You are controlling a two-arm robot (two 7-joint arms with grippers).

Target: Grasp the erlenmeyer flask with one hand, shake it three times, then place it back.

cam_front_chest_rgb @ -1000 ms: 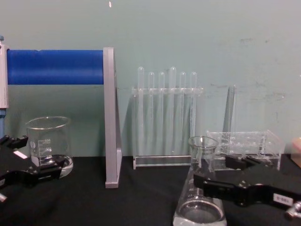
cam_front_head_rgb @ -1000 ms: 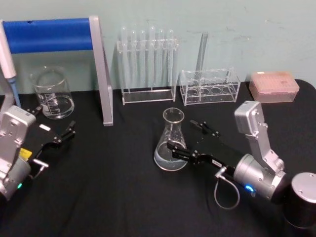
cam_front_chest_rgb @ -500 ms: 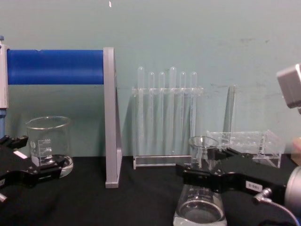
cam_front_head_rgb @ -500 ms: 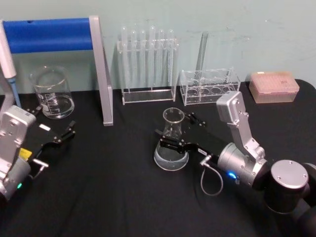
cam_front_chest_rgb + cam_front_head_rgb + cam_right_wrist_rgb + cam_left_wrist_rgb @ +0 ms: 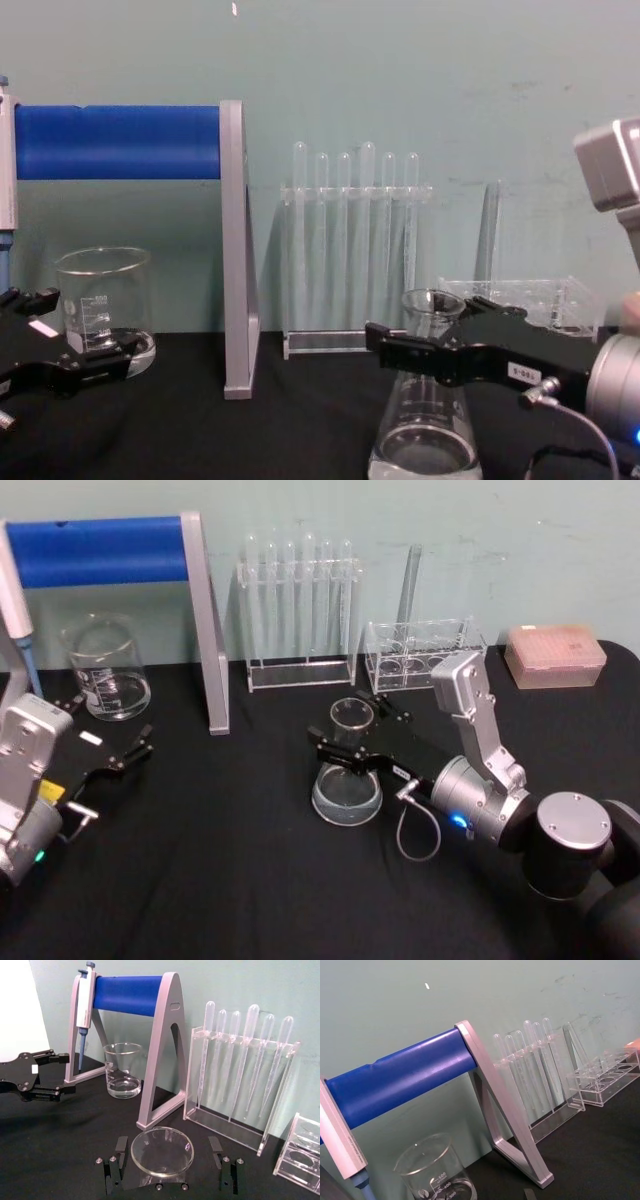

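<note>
Fingers (image 5: 119, 1156) apart astride erlenmeyer flask (image 5: 347, 786) neck; right gripper's (image 5: 167, 1142) white label (image 5: 522, 372) illegible

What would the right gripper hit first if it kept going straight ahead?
Probably the erlenmeyer flask: its neck stands between the open fingers of the right gripper, apparently untouched, just ahead of the palm.

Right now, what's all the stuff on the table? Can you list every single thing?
erlenmeyer flask: one, clear glass, middle of the table
beaker: one, clear glass, back left
pipette stand: one, blue bar and grey legs, back left
pipette: one, white and blue, hanging on the stand
test tube rack: one, clear, back middle, six tubes
low rack: one, clear, back right
box: one, pink, far right
table: one, black
left gripper: black, open, near the beaker
right gripper: black, open, around the flask's neck
</note>
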